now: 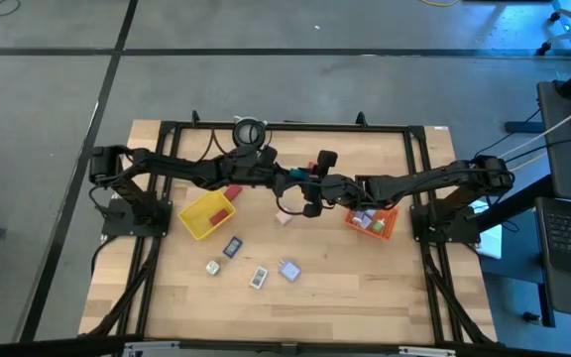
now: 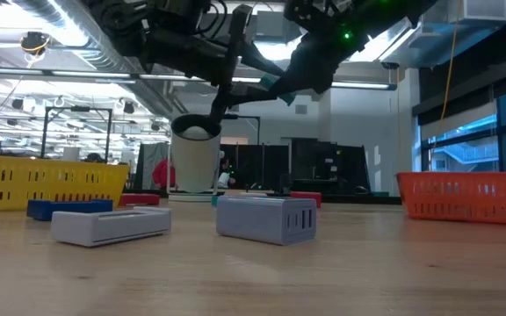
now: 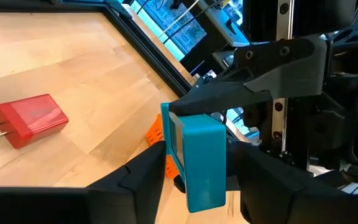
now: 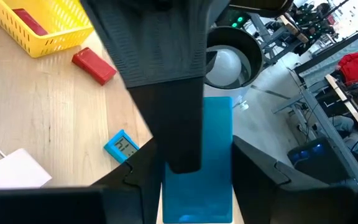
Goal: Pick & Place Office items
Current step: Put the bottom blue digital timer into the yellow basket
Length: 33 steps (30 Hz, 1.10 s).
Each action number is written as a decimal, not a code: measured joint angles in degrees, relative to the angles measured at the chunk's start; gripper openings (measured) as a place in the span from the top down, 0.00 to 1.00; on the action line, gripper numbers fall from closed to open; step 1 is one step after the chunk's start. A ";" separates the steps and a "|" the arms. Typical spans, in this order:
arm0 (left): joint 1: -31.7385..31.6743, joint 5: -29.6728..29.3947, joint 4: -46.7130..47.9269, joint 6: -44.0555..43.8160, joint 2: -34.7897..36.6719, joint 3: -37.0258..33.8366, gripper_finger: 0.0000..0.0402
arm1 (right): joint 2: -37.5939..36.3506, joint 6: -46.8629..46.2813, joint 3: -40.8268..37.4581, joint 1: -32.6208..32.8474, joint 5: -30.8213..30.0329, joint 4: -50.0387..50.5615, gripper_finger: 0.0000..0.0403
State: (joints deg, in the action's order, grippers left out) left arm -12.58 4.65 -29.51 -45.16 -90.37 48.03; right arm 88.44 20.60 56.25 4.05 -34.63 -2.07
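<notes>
Both arms meet above the table's middle. A teal rectangular block [image 1: 302, 176] hangs in the air between my left gripper [image 1: 293, 182] and my right gripper [image 1: 313, 188]. Each wrist view shows it between that arm's own fingers, teal block [image 3: 197, 158] and teal block [image 4: 207, 155]. My right gripper is shut on it; my left is still closing. Loose items lie flat on the wood: a pink one [image 1: 284, 217], a dark blue one [image 1: 232, 247], a white one [image 1: 212, 267], a grey-white one [image 1: 258, 279], a pale blue one [image 1: 288, 270] and a red one [image 1: 233, 191]. My left gripper [image 3: 194, 183] has the teal block's near end [image 3: 191, 186] between its two fingers; one finger [image 4: 166, 112] lies along the block's broad face. The block is lifted clear of the table. My right gripper [image 4: 194, 186] pinches the block's narrow edges [image 4: 225, 180]. One of its fingers [image 3: 229, 93] reaches the block's far end [image 3: 194, 121] from the table's right. The block hangs clear.
The yellow tray [image 1: 206, 214] stands left of centre with a red piece inside. The red-orange tray [image 1: 385, 228] on the right holds several items. A round white-and-grey cylinder [image 1: 250, 131] stands at the far edge. A black frame [image 1: 157, 178] borders the table.
</notes>
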 joint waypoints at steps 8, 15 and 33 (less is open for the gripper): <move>0.00 -0.30 -0.17 -0.10 0.00 -0.06 0.74 | 0.00 0.44 0.00 0.00 -0.48 -0.04 0.62; -0.02 -0.74 -0.07 0.85 0.00 -0.07 0.85 | 0.00 0.26 0.00 0.00 -0.52 0.00 0.61; -1.26 0.32 -0.91 1.88 0.67 -0.09 0.85 | -0.05 -1.67 0.00 0.17 -0.95 -0.24 0.36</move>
State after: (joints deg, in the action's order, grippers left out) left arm -13.84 4.97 -30.42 -43.28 -89.70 47.94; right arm 88.39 18.93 56.25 4.23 -35.58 -2.30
